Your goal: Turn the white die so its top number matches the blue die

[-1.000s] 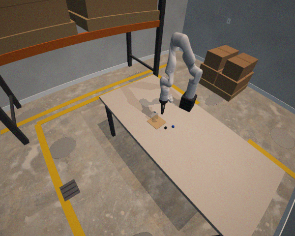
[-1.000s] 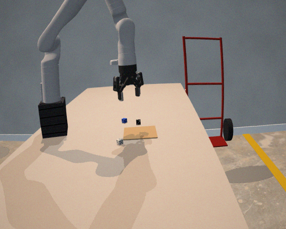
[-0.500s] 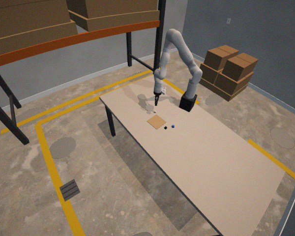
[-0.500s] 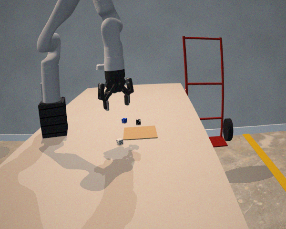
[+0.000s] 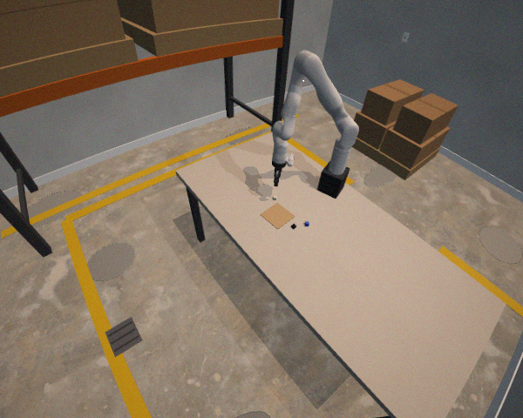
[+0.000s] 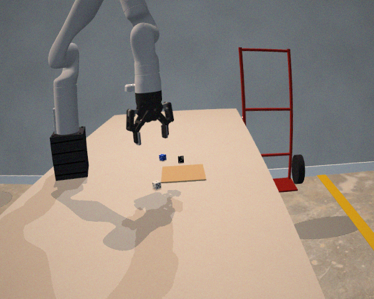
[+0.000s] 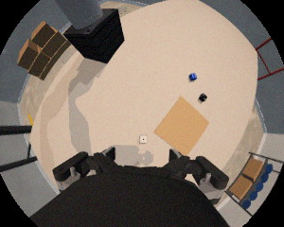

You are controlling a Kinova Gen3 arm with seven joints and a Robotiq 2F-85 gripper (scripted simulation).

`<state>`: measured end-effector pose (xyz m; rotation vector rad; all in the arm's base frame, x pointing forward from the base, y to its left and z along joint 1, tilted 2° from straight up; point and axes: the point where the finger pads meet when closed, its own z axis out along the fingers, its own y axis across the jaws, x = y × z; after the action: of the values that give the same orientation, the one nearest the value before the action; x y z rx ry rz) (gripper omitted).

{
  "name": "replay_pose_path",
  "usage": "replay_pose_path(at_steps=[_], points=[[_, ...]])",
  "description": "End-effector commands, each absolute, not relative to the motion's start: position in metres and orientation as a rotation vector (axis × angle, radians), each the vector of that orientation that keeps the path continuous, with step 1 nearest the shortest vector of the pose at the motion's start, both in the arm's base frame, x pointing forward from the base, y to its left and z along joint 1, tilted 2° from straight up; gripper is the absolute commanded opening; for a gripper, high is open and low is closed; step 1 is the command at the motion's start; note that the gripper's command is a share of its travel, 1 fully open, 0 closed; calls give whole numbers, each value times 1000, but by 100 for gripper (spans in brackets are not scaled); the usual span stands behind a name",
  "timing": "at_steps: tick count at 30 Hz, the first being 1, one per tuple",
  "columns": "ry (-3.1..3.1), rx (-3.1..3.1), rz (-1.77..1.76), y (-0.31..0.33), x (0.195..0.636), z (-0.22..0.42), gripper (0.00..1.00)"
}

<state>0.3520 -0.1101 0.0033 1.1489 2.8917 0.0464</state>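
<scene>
Approach to the white die [image 5: 274,198] [image 6: 156,185] [image 7: 143,139], located on the desk [image 5: 343,270] [image 6: 239,232] [image 7: 147,57] beside the mat [image 5: 277,216] [image 6: 183,172] [image 7: 182,125], lower centre of the wrist view; pincer [image 5: 276,183] [image 6: 151,138] [image 7: 142,154] released, spread wide and empty; next, presumably, descent and careful closure for turning.

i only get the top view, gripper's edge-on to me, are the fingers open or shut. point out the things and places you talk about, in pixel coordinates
Observer: Open. The exterior view shows the gripper [image 5: 276,183] [image 6: 151,136] [image 7: 142,154] with its fingers wide apart and nothing between them.
Operator: white die is just a speck here, what's on its top face
Observer: The wrist view shows the white die [image 5: 274,198] [image 6: 156,185] [image 7: 143,139] with a single pip on top.
Operator: and the red thing, is there one? top view shows me none
Observer: Yes, the exterior view shows a red hand truck [image 6: 267,109] [image 7: 271,74] standing beyond the table [image 5: 365,270] [image 6: 229,241] [image 7: 147,61].
</scene>
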Motion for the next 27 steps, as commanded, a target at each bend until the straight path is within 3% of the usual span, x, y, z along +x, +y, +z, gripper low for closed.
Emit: replay_pose_path(at_steps=[1, 13, 14, 27], points=[[2890, 1149, 46, -110, 352, 4, 100], [2890, 1148, 47, -110, 355, -49, 100], [2890, 1148, 47, -110, 355, -49, 35], [2890, 1148, 47, -110, 355, -49, 35]])
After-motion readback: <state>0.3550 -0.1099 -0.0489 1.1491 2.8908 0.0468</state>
